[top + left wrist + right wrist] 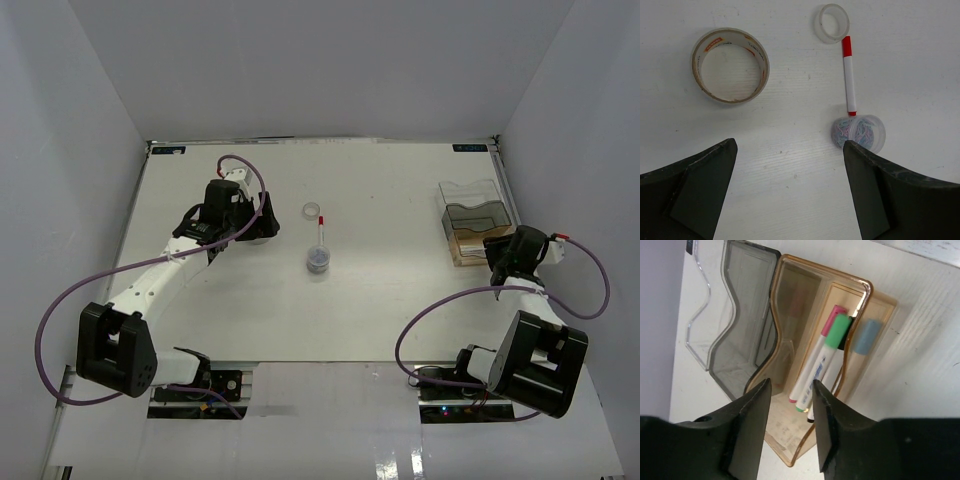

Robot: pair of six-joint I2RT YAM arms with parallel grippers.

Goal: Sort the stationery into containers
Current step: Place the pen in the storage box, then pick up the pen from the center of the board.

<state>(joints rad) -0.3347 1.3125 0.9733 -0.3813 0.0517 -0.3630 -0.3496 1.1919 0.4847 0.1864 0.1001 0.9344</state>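
My left gripper (262, 224) is open and empty, hovering over the table; in the left wrist view (790, 167) its jaws stand wide apart. Ahead of it lie a beige tape roll (730, 65), a small clear ring (833, 23), a white marker with a red cap (849, 80) and a clear tub of coloured clips (860, 132). The ring (312, 210), marker (321, 232) and tub (318, 260) also show from above. My right gripper (790, 385) is open and empty above the organiser (790, 270), whose tan section holds markers with pink (832, 320), green (840, 330) and blue (865, 336) caps.
The organiser (474, 220) stands at the right side of the table, near the right wall, with my right gripper (497, 258) at its near end. Its clear grey compartments (740, 340) hold nothing. White walls enclose the table on three sides.
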